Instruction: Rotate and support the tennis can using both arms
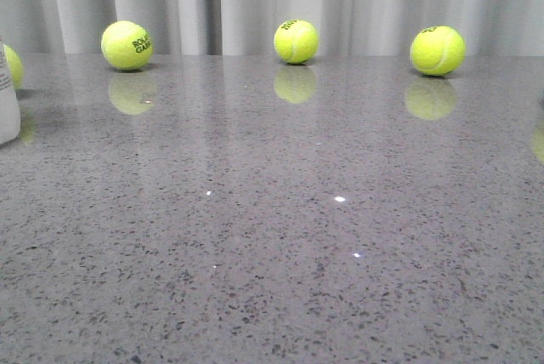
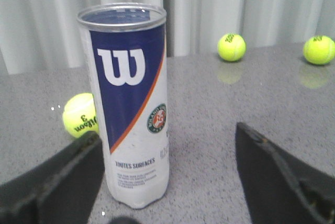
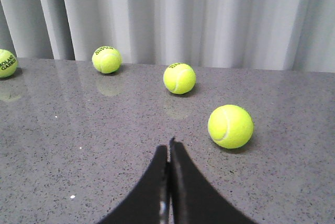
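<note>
Tennis can (image 2: 129, 103): upright at tabletop (image 1: 280, 236) left edge, long axis vertical, straight ahead of spread left hand (image 2: 165, 182). Right hand (image 3: 168, 182): pressed together, empty, farther off.

Tennis can (image 2: 131, 109) upright on table (image 2: 209, 130), far left.
</note>
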You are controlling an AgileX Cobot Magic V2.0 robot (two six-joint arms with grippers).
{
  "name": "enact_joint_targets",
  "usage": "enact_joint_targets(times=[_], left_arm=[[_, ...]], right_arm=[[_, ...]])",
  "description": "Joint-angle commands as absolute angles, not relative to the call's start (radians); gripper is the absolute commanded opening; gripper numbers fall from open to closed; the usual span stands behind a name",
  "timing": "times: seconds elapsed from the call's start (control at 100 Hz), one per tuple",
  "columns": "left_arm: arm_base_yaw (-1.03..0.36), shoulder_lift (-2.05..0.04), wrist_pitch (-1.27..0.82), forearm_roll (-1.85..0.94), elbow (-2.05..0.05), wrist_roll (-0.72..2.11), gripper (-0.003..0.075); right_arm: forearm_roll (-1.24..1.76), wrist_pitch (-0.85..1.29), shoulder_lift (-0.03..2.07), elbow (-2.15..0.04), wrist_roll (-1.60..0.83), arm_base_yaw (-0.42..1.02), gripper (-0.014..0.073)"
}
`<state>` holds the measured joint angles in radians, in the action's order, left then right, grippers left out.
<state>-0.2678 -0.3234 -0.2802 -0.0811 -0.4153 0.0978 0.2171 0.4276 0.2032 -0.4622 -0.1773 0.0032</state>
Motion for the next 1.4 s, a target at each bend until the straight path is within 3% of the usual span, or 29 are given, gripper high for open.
enact_joint_targets(times=[0.0, 0.11, 0.29, 1.21, 1.39], left_arm=[[-0.273, -0.33, -0.131, -0.096, -0.42, 0.087, 0.0414], [-0.273, -0.33, -0.119, -0.096, -0.417, 0.087, 0.028], [-0.273, -0.33, -0.116, -0.094, -0.417, 0.087, -0.0024], [-0.273, -0.33, -0.116, -0.035, -0.408, 0.089, -0.0021], [-0.255, -0.325, -0.033, 0.012, -0.334, 0.089, -0.0021]], right_arm=[[0.226, 0.354, 0.212, -0.486, -0.183, -0.004, -0.0068], [0.226, 0.354, 0.212, -0.486, -0.183, -0.004, -0.0068], [0.226, 0.354, 0.212, -0.486, -0.183, -0.004, -0.0068], [0.226, 0.354, 0.212, -0.486, -0.183, -0.004, -0.0068], [0.226, 0.354, 0.212, -0.486, -0.183, -0.004, -0.0068]])
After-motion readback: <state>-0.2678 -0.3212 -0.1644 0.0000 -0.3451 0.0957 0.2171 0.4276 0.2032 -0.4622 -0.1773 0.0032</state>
